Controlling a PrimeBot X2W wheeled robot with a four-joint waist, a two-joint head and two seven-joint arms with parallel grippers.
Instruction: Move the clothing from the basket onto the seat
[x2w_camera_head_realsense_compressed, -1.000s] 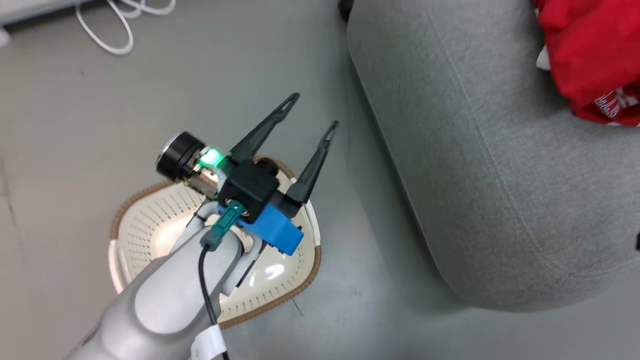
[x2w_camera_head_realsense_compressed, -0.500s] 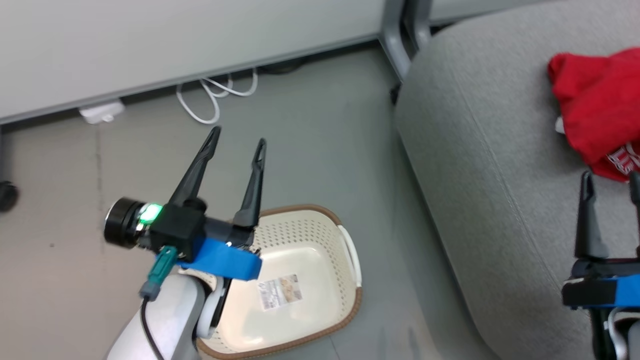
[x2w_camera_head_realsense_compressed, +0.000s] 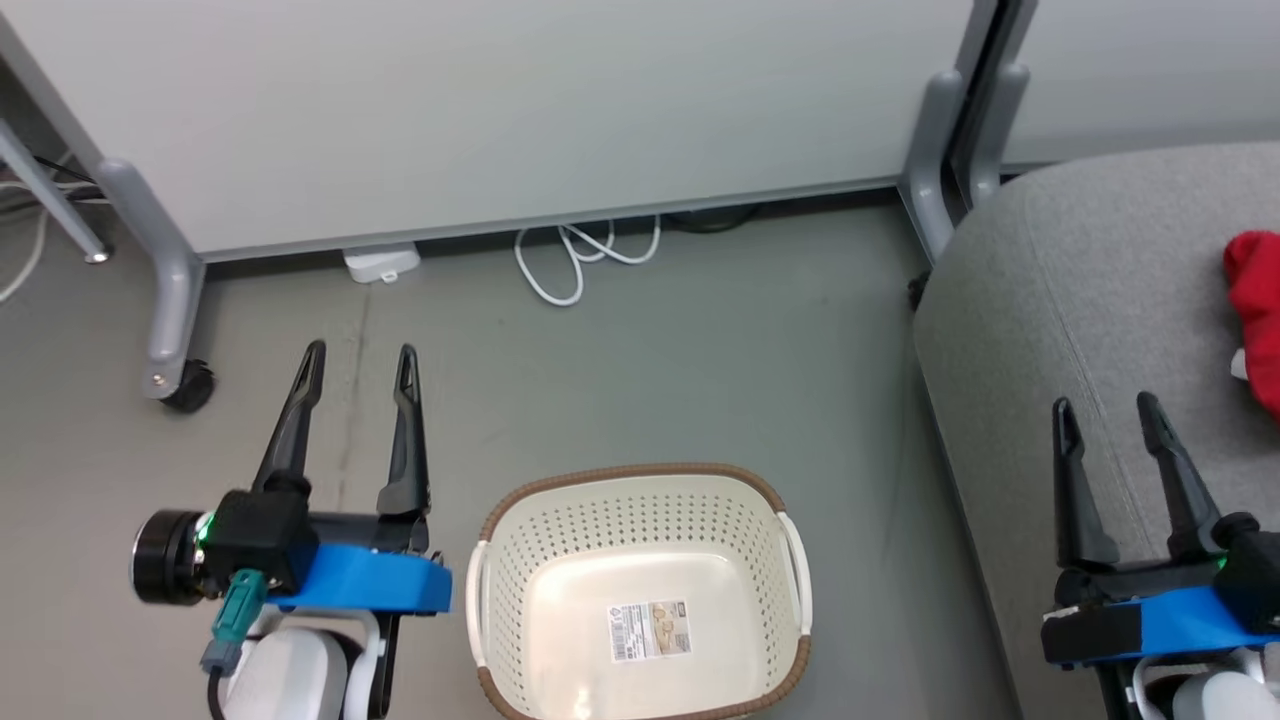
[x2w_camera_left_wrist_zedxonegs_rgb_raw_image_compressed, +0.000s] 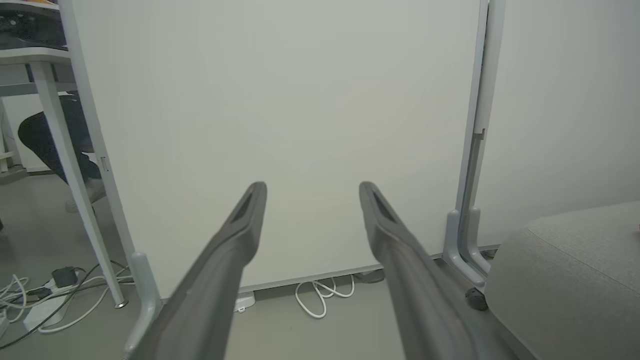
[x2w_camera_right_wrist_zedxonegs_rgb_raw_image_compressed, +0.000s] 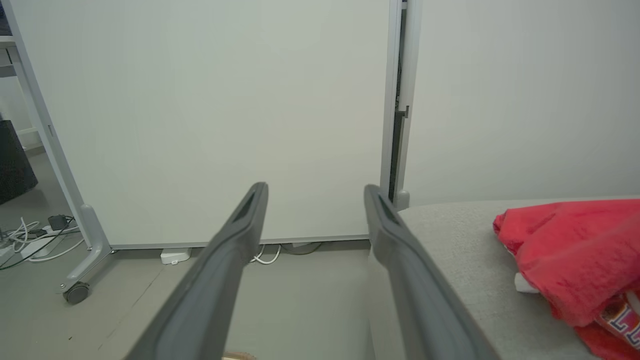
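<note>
My left gripper (x2w_camera_head_realsense_compressed: 360, 348) hangs above the grey floor (x2w_camera_head_realsense_compressed: 700, 350), just left of the basket (x2w_camera_head_realsense_compressed: 640, 518). Its two dark fingers stand apart with nothing between them. My right gripper (x2w_camera_head_realsense_compressed: 1105, 402) shows over the near part of the seat (x2w_camera_head_realsense_compressed: 1050, 280), fingers likewise spread wide and holding nothing. Both grippers point toward the pale partition panel (x2w_camera_head_realsense_compressed: 500, 100) ahead of me.

The basket stands upright on the floor between my two arms. It is near the seat's rounded corner but apart from it. Its cream bottom shows bare around a paper label (x2w_camera_head_realsense_compressed: 650, 630).

The clothing (x2w_camera_right_wrist_zedxonegs_rgb_raw_image_compressed: 565, 250) lies on the seat, a crumpled red heap to the right of my right gripper and clear of its fingers. From my right wrist I see a small white patch tucked under the heap. At the heap's lower edge there is a strip of white with red marks that may be lettering, but the frame cuts it off, so I cannot read it. From my head, the heap's left end shows at the right edge.

A white cable (x2w_camera_head_realsense_compressed: 580, 265) loops on the floor at the foot of the panel, near a small white box (x2w_camera_head_realsense_compressed: 380, 262). A castor (x2w_camera_head_realsense_compressed: 190, 385) carries the panel's grey leg on the left.
</note>
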